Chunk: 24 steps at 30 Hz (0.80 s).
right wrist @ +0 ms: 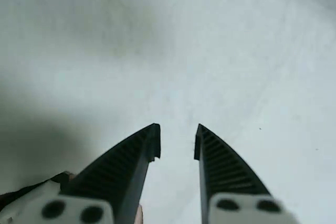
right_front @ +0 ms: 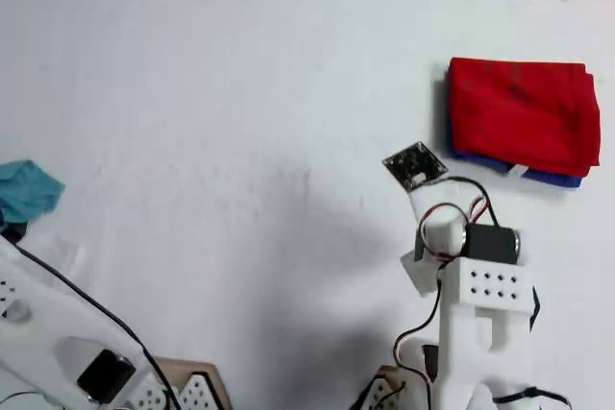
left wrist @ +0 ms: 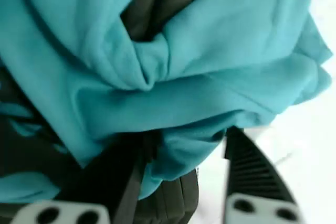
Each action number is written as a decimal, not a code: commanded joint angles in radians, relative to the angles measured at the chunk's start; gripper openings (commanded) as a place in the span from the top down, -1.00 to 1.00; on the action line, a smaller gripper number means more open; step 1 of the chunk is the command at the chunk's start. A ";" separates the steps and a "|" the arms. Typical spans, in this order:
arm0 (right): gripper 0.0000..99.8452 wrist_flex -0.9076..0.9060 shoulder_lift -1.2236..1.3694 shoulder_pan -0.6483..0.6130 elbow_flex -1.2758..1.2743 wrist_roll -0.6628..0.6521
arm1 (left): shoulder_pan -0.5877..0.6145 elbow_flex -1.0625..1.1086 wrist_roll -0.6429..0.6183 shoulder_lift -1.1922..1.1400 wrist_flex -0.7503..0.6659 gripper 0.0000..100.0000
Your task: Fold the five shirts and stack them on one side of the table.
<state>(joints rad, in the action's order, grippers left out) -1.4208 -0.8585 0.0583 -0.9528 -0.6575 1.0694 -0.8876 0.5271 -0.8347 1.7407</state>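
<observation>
The left end effector [left wrist: 184,153] is clamped on the teal shirt [left wrist: 210,77], whose cloth bunches in thick folds between its jaws and spills over one of them. One ribbed black finger [left wrist: 252,174] shows clear of the cloth on one side; the other is mostly covered by it. Dark material [left wrist: 168,3] lies behind the shirt, beyond the end effector, and I cannot tell what it is. In the high view the teal shirt [right_front: 27,191] sits as a crumpled lump just ahead of the left arm [right_front: 58,333], at the edge of the white bench [right_front: 240,93].

The right end effector [right wrist: 176,141] has its jaws slightly apart with nothing between them. It points down at bare bench [right wrist: 210,51], and its two black fingers [right wrist: 131,161] taper towards each other at the tips. In the high view the right arm [right_front: 480,304] stands at the near edge of the bench.

The red shirt [right_front: 524,112] lies folded ahead of the right end effector and off to its right, apart from it. It rests on top of a folded blue shirt [right_front: 538,176], of which a strip shows along the edge nearest the arm. This stack is well apart from the left end effector, across the bench from it.
</observation>
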 commanded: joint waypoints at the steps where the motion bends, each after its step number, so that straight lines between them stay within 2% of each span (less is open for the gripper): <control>1: 0.77 0.048 -0.030 0.001 -0.017 0.009 | 0.006 -0.142 -0.002 -0.029 0.037 0.99; 2: 0.77 0.068 -0.028 0.001 -0.029 0.009 | 0.006 -0.154 -0.002 -0.037 0.038 0.91; 6: 0.77 0.185 -0.025 0.001 -0.103 0.009 | -0.009 -0.163 0.002 -0.038 0.038 0.95; 12: 0.77 0.470 -0.031 0.002 -0.321 0.009 | -0.091 -0.153 -0.003 0.048 0.046 0.95; 17: 0.77 0.719 -0.031 0.038 -0.512 0.009 | -0.218 -0.153 -0.005 0.221 0.048 0.95; 20: 0.77 0.730 -0.042 0.047 -0.516 0.009 | -0.311 -0.117 -0.025 0.359 0.048 0.95; 24: 0.77 0.730 -0.064 0.045 -0.529 0.009 | -0.474 0.047 -0.081 0.582 0.048 0.95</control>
<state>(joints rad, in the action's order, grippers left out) -0.7211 -0.8892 0.0905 -1.4822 -0.6544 0.7211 -0.9214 0.4826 -0.4618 1.7699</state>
